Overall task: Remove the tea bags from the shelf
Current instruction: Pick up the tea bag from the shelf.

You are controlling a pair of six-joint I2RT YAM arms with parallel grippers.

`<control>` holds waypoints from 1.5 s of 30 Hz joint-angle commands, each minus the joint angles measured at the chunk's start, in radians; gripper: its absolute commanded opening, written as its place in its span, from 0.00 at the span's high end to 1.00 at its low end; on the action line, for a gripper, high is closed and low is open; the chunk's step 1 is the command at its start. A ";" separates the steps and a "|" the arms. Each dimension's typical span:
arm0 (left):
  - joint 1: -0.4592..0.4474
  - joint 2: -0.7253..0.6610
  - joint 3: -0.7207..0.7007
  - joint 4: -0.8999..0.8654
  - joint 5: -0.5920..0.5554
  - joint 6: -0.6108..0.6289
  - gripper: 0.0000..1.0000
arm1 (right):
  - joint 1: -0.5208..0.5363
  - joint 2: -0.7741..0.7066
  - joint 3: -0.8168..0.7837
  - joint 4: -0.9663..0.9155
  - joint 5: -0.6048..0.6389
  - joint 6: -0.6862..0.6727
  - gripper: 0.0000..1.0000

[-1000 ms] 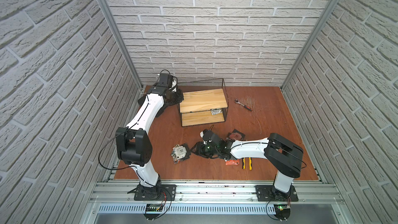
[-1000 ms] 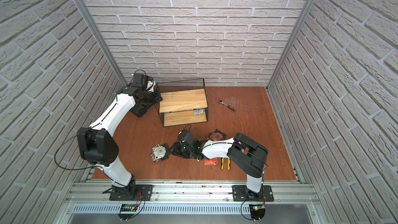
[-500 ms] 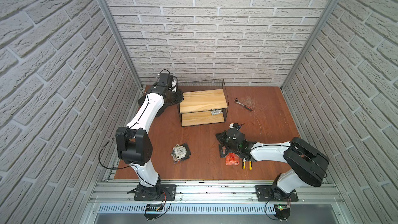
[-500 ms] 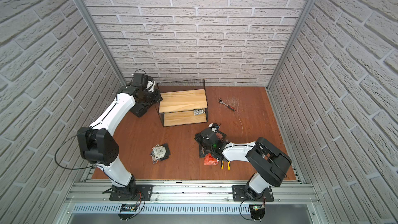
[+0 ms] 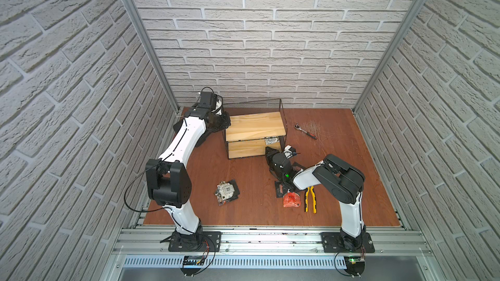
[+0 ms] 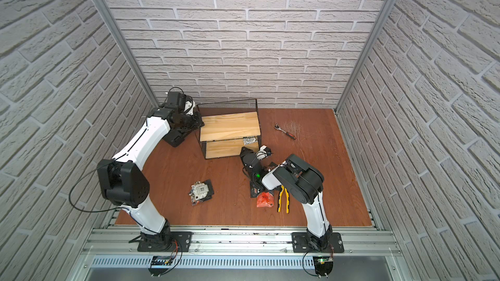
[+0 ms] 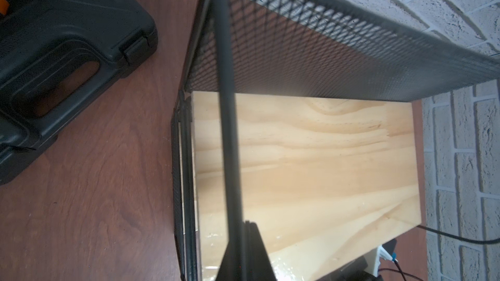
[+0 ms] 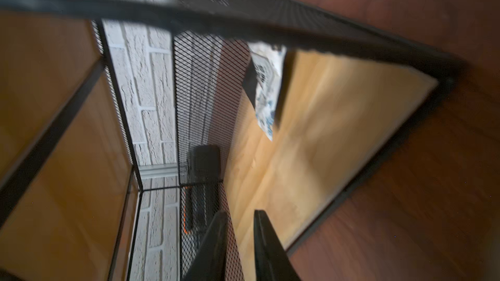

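Since a second earlier, our right arm had swung from beside the sachet pile [image 5: 226, 191] near the table's [image 5: 243, 168] 6 o'clock up to the shelf [image 5: 254, 128], which stood at 12 o'clock. We saw that arm folded low, its elbow raised at 4 o'clock and its wrist stretched toward 11 o'clock, so the right gripper [image 5: 269, 150] sat at the lower board's front right corner. In the right wrist view its jaws stood slightly parted with nothing between them. One tea bag [image 5: 271, 140] lay at the lower board's 3 o'clock end, just beyond the fingers and untouched. An orange sachet [image 5: 291, 200] lay on the table under that arm at 5 o'clock. Our left arm reached long toward 11 o'clock. The left gripper [image 7: 247, 224] was closed on nothing, beside the shelf's black frame wire at its upper left corner.
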 commanded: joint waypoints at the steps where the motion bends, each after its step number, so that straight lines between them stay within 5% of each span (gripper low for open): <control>1: 0.011 0.017 0.015 -0.025 -0.005 0.000 0.93 | -0.004 0.009 0.039 0.018 0.125 0.028 0.70; 10: 0.012 0.021 0.012 -0.021 -0.001 0.001 0.93 | -0.011 0.030 0.060 -0.082 0.199 0.104 0.57; 45: 0.024 0.019 -0.014 -0.011 0.016 0.018 0.94 | -0.046 0.179 0.330 -0.389 0.366 0.378 0.49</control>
